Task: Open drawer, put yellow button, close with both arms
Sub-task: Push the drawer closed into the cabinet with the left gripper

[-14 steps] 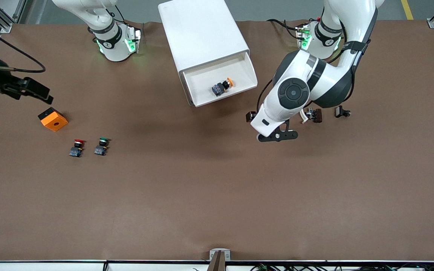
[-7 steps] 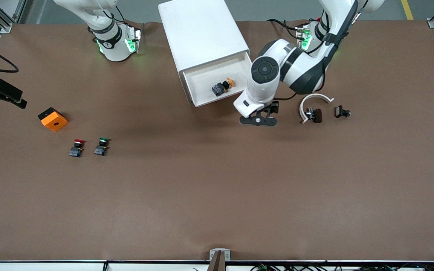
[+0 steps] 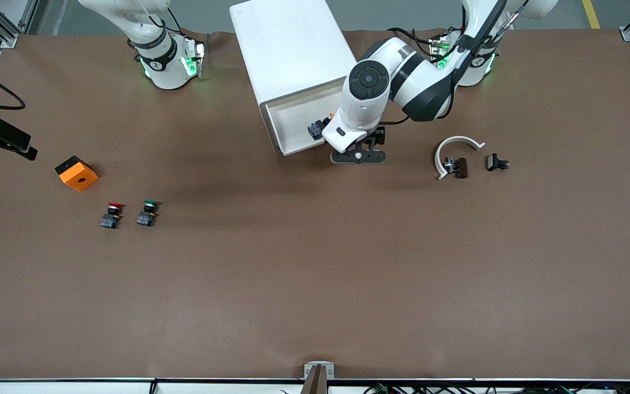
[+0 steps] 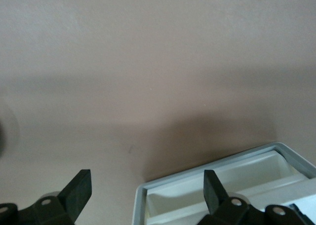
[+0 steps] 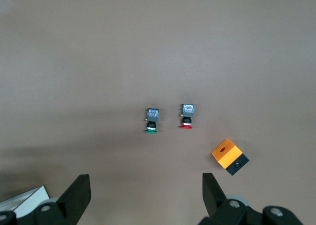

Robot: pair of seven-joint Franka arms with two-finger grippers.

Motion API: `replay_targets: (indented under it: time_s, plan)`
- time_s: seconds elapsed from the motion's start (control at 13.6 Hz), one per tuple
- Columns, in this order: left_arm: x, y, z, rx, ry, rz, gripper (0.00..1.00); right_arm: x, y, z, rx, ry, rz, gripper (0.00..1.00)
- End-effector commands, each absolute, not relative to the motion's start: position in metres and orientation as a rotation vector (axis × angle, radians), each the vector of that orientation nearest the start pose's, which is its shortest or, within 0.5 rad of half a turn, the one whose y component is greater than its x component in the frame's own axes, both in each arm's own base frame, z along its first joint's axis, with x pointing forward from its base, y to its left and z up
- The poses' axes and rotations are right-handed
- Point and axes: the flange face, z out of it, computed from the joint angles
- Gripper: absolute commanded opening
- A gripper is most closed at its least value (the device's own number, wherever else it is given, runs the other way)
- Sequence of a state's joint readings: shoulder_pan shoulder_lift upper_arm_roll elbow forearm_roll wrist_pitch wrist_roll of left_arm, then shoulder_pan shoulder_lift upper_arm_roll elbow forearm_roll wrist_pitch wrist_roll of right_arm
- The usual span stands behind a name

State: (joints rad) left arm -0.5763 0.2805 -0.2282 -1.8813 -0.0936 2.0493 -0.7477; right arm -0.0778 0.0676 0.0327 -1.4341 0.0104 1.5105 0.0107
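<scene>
The white cabinet [image 3: 293, 49] lies on the table with its drawer [image 3: 293, 117] pulled out. Inside the drawer rests the yellow button [image 3: 316, 129], its blue base showing and most of its cap hidden under the left arm. My left gripper [image 3: 359, 157] hangs open over the drawer's front corner at the left arm's end; in the left wrist view that gripper [image 4: 146, 188] straddles the corner of the drawer's rim [image 4: 212, 162], holding nothing. My right gripper [image 3: 11, 141] is open and empty high over the table's edge at the right arm's end, and its wrist view shows it [image 5: 145, 193] above the two other buttons and the orange cube.
An orange cube [image 3: 77, 173] with a hole, a red-capped button [image 3: 111, 214] and a green-capped button [image 3: 147, 212] sit toward the right arm's end. A white curved piece [image 3: 454, 148] and two small black parts [image 3: 457, 167] [image 3: 497, 162] lie toward the left arm's end.
The left arm moved a short way to the drawer's front corner. The right gripper drew back from above the orange cube toward the table's edge.
</scene>
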Motion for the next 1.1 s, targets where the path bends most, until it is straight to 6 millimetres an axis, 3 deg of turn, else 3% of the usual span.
replay_targets:
  time_s: [0.0,0.59,0.73,1.03]
  plan:
    - [0.400,-0.449,0.360,-3.190,-0.022,0.328,1.00,0.567,-0.023,0.652,-3.150,0.069,-0.055,1.00]
    - [0.352,-0.487,0.360,-3.230,-0.008,0.500,1.00,0.564,-0.029,0.650,-3.149,0.103,-0.010,1.00]
    - [0.344,-0.494,0.353,-3.230,-0.019,0.566,1.00,0.564,-0.037,0.649,-3.146,0.122,-0.010,1.00]
    - [0.336,-0.502,0.336,-3.220,-0.069,0.682,1.00,0.569,-0.033,0.642,-3.140,0.109,0.005,1.00]
